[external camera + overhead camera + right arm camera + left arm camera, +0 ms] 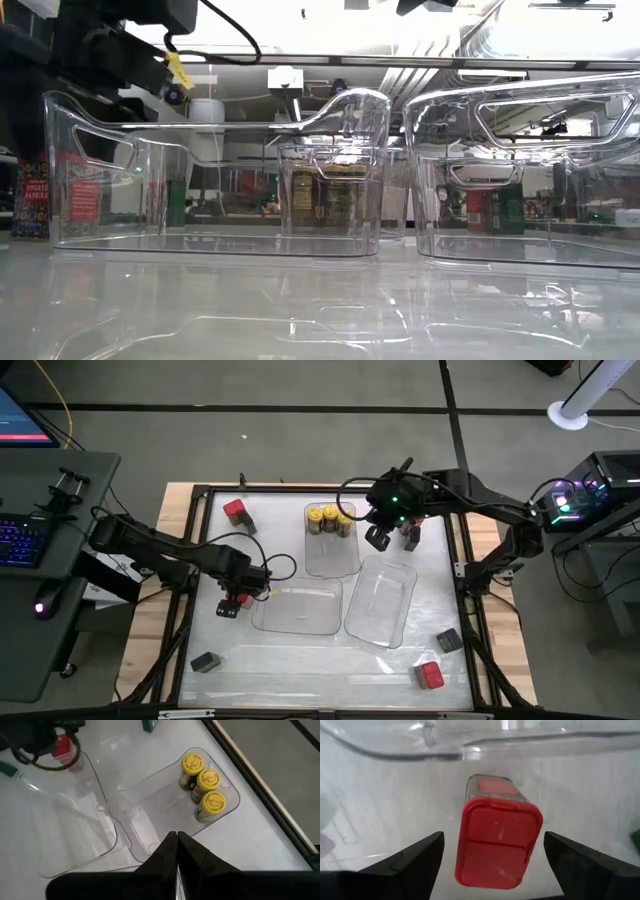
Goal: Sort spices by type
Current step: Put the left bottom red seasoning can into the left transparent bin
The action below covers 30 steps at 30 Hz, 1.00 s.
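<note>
Under the left gripper [240,598], we see only a sliver of the red square-topped spice [228,608] from above, and in the left wrist view both dark fingers [405,865] run off the picture's edge. The container just beside the right gripper [378,538] is mostly covered by the arm, so we cannot tell its kind. At table height, the jars [335,195] behind the clear trays [210,175] are smeared by layered plastic, and their labels are too small to read.
</note>
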{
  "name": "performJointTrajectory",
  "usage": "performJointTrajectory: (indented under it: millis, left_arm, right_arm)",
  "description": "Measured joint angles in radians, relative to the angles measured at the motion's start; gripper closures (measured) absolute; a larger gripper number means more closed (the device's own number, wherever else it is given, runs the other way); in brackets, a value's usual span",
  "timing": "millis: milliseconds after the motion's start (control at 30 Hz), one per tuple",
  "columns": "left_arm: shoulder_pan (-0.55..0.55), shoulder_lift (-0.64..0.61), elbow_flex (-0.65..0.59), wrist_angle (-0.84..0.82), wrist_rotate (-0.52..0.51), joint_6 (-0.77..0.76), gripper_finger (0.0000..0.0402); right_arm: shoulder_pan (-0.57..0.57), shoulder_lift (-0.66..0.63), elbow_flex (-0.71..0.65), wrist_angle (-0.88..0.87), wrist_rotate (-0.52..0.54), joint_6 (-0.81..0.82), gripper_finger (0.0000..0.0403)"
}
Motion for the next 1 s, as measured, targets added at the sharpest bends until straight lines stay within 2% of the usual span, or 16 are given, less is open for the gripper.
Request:
performJointTrajectory:
  millis: [200, 367, 667, 1000]
  left_arm:
    - [-0.059, 0.0, 0.0, 0.023, -0.126, -0.091, 0.0077]
    - [-0.066, 0.0, 0.0, 0.027, -0.107, -0.164, 0.0097]
    - [-0.07, 0.0, 0.0, 0.032, -0.076, -0.176, 0.0137]
    - [-0.07, 0.035, 0.0, 0.037, -0.069, -0.175, 0.0138]
  right_arm:
    - [0.0, 0.0, 0.0, -0.013, 0.014, -0.008, 0.0403]
    - [0.0, 0.0, 0.0, -0.012, 0.016, -0.025, 0.0403]
    - [0.0, 0.001, 0.0, -0.017, 0.016, -0.027, 0.0403]
    - [0.0, 0.001, 0.0, -0.018, 0.016, -0.027, 0.0403]
